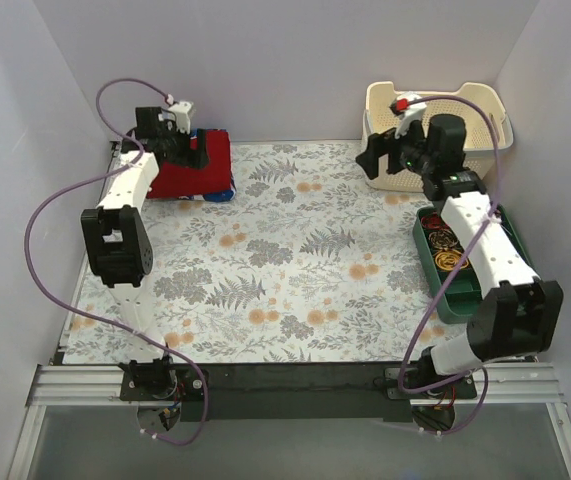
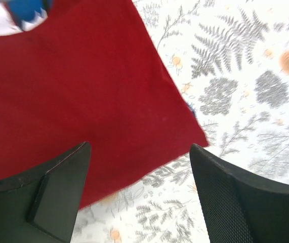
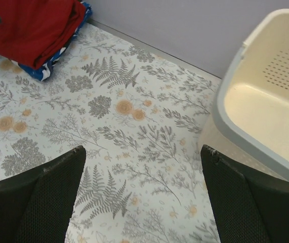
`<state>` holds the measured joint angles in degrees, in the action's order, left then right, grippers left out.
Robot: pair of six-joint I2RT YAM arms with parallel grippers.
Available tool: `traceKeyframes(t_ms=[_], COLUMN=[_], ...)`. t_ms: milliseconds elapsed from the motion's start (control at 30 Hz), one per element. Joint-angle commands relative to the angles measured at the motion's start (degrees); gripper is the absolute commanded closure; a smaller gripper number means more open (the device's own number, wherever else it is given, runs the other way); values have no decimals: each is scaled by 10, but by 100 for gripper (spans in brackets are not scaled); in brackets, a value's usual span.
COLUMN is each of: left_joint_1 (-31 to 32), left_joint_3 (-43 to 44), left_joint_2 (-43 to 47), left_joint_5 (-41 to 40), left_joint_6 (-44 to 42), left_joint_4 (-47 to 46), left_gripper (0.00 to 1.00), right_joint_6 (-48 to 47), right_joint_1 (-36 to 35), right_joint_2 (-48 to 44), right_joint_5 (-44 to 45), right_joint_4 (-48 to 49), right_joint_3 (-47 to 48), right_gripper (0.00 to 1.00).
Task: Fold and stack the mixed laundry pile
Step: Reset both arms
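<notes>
The left end effector stands open, its two black fingers spread wide. It hangs well above the near edge of the red garment and grips nothing. That garment lies folded flat in the far left corner of the counter, on top of the blue printed garment. Only a blue and white strip of the printed one shows past the red cloth's edges.

The right end effector is also open, jaws at full spread. It hovers over bare floral counter near the far right corner, just beside the cream basket. Its wrist view shows the red garment and the blue edge under it well apart, across the counter. A green tray holding coiled items sits along the right edge, under the right arm.
</notes>
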<state>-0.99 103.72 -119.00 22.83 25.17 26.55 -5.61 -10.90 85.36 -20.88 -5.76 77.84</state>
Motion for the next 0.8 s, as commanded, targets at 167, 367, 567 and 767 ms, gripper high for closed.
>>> traceKeyframes(t_ms=[167,367,567,767], left_joint_1=[-3,-4,-4,-8], left_joint_3=[129,-118,-284,-304], left_joint_2=[144,319,413,453], left_joint_5=[13,21,25,34], left_joint_6=[102,98,97,112], left_joint_4=[308,275,253,246], left_gripper=[22,21,20,19], right_joint_6=[-66,-92,-78,-74], right_joint_1=[129,156,156,156], right_joint_2=[-113,-164,-231,-267], right_joint_5=[-56,-68,-80,-81], right_joint_4=[-254,-343,-341,-338], right_joint_3=[27,-39,-161,-183], right_gripper=[2,2,2,2])
